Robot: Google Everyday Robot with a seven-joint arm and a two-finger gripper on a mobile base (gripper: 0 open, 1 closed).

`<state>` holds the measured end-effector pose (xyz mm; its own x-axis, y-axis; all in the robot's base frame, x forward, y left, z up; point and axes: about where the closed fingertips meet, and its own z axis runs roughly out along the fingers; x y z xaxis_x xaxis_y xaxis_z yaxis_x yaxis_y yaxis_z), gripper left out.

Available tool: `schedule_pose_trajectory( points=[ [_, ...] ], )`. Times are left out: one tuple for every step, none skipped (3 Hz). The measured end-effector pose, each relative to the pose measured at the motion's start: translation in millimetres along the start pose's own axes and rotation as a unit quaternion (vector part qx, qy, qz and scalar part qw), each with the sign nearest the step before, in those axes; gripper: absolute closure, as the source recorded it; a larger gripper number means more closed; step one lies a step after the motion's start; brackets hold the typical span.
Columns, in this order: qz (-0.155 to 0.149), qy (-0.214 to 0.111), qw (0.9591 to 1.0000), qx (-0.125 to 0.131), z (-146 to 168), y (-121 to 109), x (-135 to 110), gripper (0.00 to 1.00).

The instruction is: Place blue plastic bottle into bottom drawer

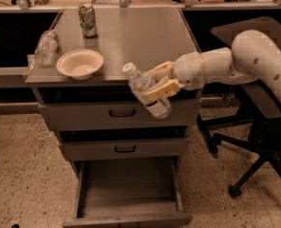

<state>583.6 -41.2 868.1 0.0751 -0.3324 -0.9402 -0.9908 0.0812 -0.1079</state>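
The blue plastic bottle (147, 93), clear with a white cap and a pale label, is held tilted in front of the top drawer, cap up and to the left. My gripper (160, 81) reaches in from the right on a white arm and is shut on the bottle's middle, its yellowish fingers (162, 90) on either side. The bottom drawer (127, 189) is pulled open below, its grey floor bare. The bottle hangs well above the drawer, over its right half.
On the cabinet top (131, 37) stand a cream bowl (79, 63), a green-patterned can (87, 19) and a wrinkly clear bag (45, 46). Two shut upper drawers (121, 114) have black handles. A black office chair (254, 141) stands at the right.
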Motion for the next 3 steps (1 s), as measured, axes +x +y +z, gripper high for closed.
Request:
schedule_pose_trajectory(
  points=[
    [0.017, 0.074, 0.9943, -0.074, 67.1, 39.1, 62.0, 1.0],
    [0.06, 0.13, 0.9849, -0.097, 103.3, 83.0, 120.4, 1.0],
    [0.076, 0.143, 0.9795, -0.12, 115.8, 112.1, 141.9, 1.0]
  ],
)
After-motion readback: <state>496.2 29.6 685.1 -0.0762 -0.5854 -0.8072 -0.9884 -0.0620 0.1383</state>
